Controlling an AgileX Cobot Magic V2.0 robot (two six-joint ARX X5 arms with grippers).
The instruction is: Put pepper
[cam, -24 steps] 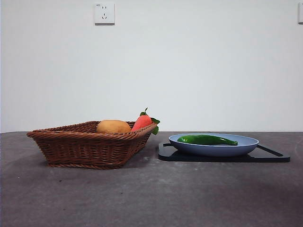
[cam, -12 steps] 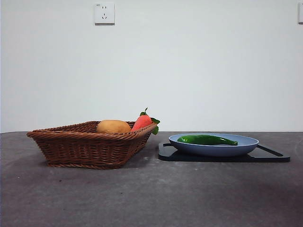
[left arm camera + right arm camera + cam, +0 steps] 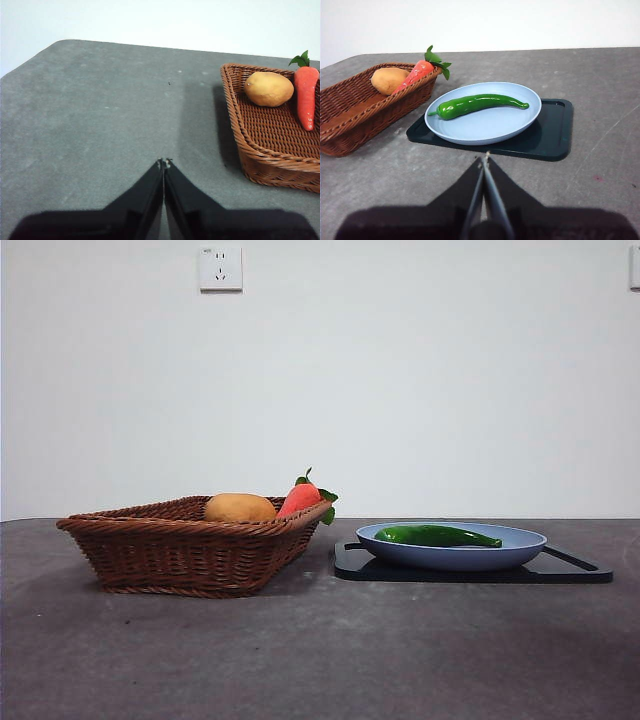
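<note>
I have the long glossy dark green pepper (image 3: 477,104) lying flat in the shallow pale blue oval plate (image 3: 520,125), which sits on a flat black rectangular tray (image 3: 555,135) on the grey desk (image 3: 320,660). Just beside the tray stands a brown woven wicker basket (image 3: 190,555) holding a yellow-orange oval fruit (image 3: 240,508) and a red-orange pointed vegetable with green leaves (image 3: 302,497).

Both arms wait clear of everything. The right gripper (image 3: 484,158) hangs above bare desk in front of the tray with its jaws clenched together on nothing. The left gripper (image 3: 164,162) sits over open desk well apart from the basket, jaws likewise pressed shut and empty.

My worries from here: the jaws have to part before any descent, or they will simply knock the pepper. It is slick and curved, so a pinch near the tapered end could let it squirt out or pivot. Pressing down on the plate's rim could tip it or skate it across the tray.

The task never says where the pepper goes; I judge the basket likely, but cannot confirm it. From the front, the basket's floor is hidden by its wall, and neither arm shows there at all.
</note>
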